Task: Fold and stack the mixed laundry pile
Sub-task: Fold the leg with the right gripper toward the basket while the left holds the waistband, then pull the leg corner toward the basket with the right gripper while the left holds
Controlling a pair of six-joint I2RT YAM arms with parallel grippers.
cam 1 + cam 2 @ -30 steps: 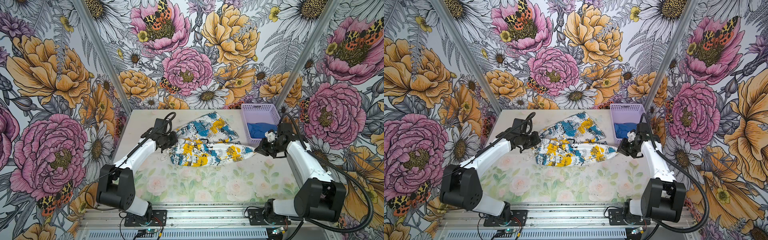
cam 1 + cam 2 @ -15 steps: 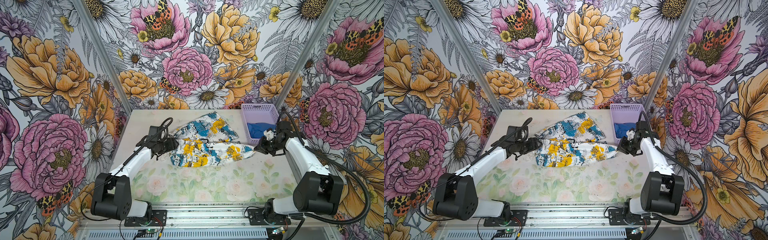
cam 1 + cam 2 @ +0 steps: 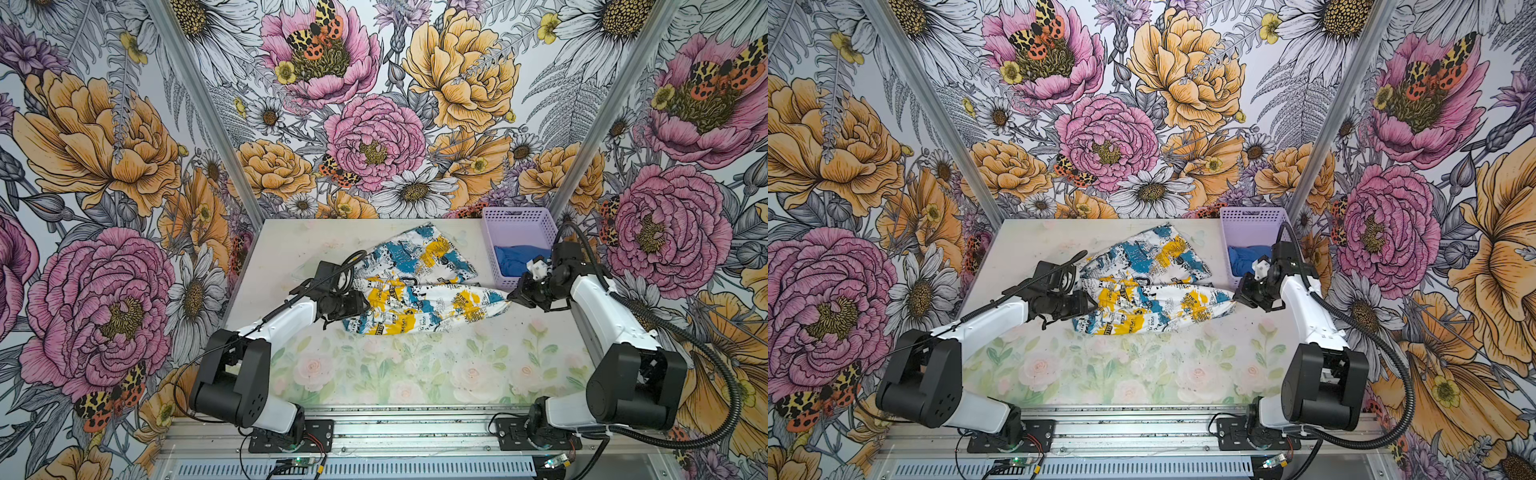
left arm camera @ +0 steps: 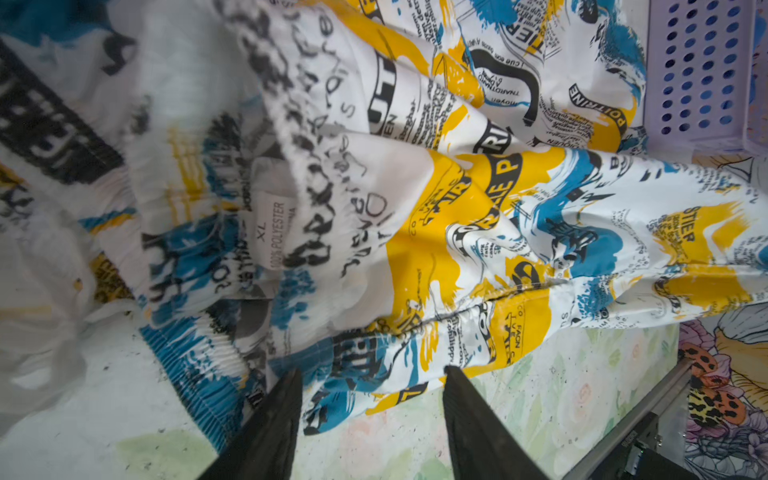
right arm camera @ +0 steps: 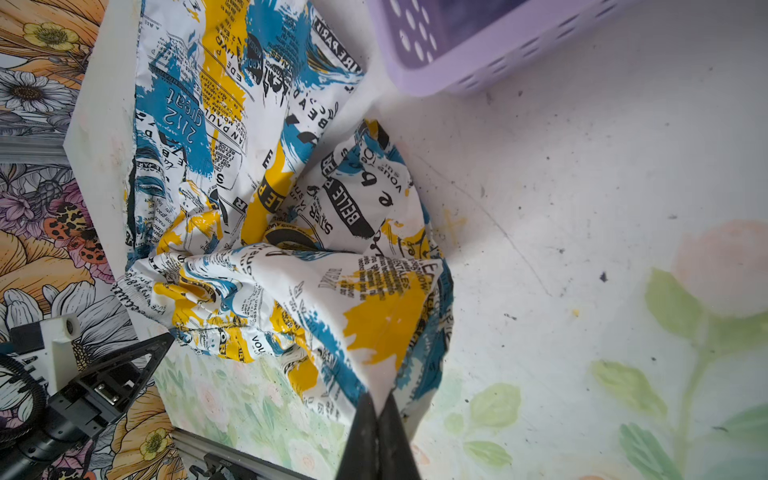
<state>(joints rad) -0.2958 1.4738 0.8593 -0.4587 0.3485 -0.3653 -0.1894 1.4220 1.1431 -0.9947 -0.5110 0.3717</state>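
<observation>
The white garment printed with black text and yellow and blue splashes (image 3: 419, 286) (image 3: 1150, 291) lies crumpled across the middle of the table. My left gripper (image 3: 365, 305) (image 3: 1092, 303) (image 4: 374, 374) is open at its left end, near the elastic waistband. A loose fold of that cloth (image 4: 457, 208) lies between the spread fingers, unpinched. My right gripper (image 3: 510, 296) (image 3: 1235, 296) (image 5: 376, 399) is shut on the garment's pointed right end (image 5: 270, 208), well above the table. The royal blue T-shirt (image 3: 517, 257) (image 3: 1250, 255) lies bunched inside the basket.
The lavender perforated basket (image 3: 515, 214) (image 3: 1254, 214) (image 4: 702, 70) (image 5: 478, 62) stands at the back right corner, just behind my right gripper. The floral table mat (image 3: 415, 374) runs to the metal rail at the front. Flowered walls close in on three sides.
My left gripper has gone from shut to open, letting go of the waistband, and has shifted a little toward the front. My right gripper stays shut on the garment's right end.
</observation>
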